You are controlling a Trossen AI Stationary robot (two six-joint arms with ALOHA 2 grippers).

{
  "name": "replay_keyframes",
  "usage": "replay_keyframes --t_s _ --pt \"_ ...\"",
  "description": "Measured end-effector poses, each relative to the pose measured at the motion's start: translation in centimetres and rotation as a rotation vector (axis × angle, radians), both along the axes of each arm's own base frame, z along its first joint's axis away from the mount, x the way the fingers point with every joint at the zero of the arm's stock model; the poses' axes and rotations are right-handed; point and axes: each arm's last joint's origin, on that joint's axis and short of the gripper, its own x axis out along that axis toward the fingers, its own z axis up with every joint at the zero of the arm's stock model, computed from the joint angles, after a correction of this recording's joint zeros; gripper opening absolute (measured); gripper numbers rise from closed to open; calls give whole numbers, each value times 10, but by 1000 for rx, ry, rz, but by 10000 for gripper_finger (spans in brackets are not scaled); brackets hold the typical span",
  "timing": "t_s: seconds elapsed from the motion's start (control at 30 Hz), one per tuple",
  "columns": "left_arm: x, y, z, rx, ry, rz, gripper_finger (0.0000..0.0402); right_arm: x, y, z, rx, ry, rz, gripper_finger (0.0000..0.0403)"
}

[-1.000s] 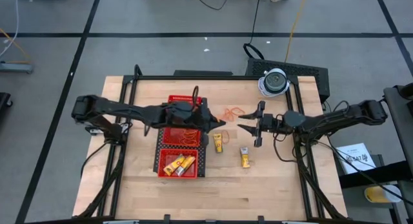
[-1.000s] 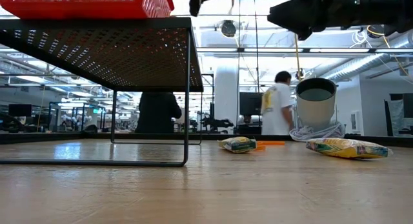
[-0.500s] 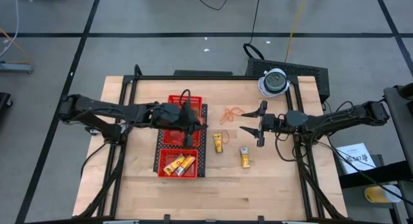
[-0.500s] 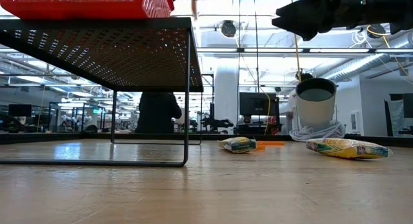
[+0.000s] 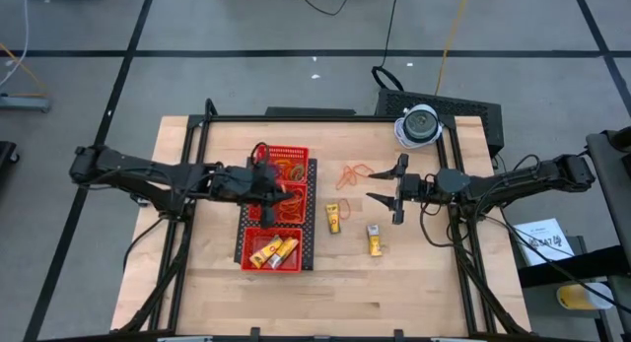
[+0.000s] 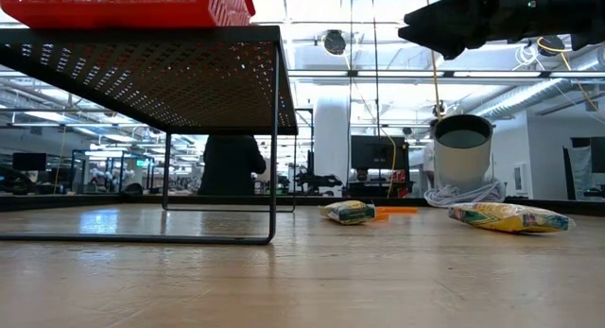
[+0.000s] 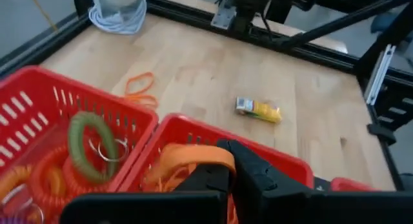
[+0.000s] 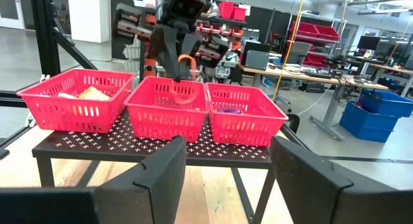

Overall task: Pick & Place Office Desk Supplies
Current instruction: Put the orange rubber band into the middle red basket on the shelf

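Fingers of the left gripper [image 7: 222, 179] are pressed together on an orange rubber band [image 7: 193, 158] over the middle bin of the red mesh tray [image 5: 243, 241]. Released off-centre, I judge it could snag the rim and spill outside. Spread apart and empty, the right gripper [image 5: 385, 191] hangs above the table [image 5: 414, 283] beside loose orange bands [image 5: 352, 172]; approaching too high would miss such thin loops.

Bare tabletop [image 5: 394, 273] beside red tray [image 5: 251, 232]
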Motion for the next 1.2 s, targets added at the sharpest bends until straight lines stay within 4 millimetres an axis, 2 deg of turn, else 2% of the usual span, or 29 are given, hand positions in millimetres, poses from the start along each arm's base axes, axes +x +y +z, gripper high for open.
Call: replay_keyframes --t_s 0.13,0.33,0.5,0.77,0.9,1.2 --pt "0 -1 2 4 -12 -8 6 0 0 0 0 0 0 211" --pt "0 -1 1 -31 -10 -3 46 0 0 0 0 0 0 210" --pt "0 -1 1 -40 -10 6 94 0 0 0 0 0 0 210" --pt "-1 -1 0 -32 1 1 192 0 0 0 0 0 0 210" --pt "-1 -1 0 -30 5 1 226 0 0 0 0 0 -1 210" --pt "-28 7 20 -84 -53 44 254 0 0 0 7 1 0 210"
